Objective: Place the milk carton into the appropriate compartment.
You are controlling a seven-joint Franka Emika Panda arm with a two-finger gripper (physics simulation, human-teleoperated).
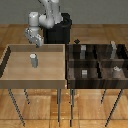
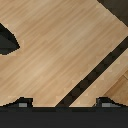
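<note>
Nothing done: milk carton [image 1: 33, 60] stands on the tabletop [image 1: 20, 75] below the empty, wide-spread tool [image 1: 33, 41].

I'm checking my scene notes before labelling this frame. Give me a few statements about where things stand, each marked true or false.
1. The milk carton stands upright in the light wooden tray. True.
2. The gripper is closed on the carton. False: it hangs above the tray's far edge, apart from the carton, holding nothing.
3. The dark compartment box sits at the exterior view's right of the tray. True.
4. All the compartments are empty. False: several hold small grey items, such as a cube.
5. The carton lies tipped over on the floor. False: it is upright inside the tray.
</note>
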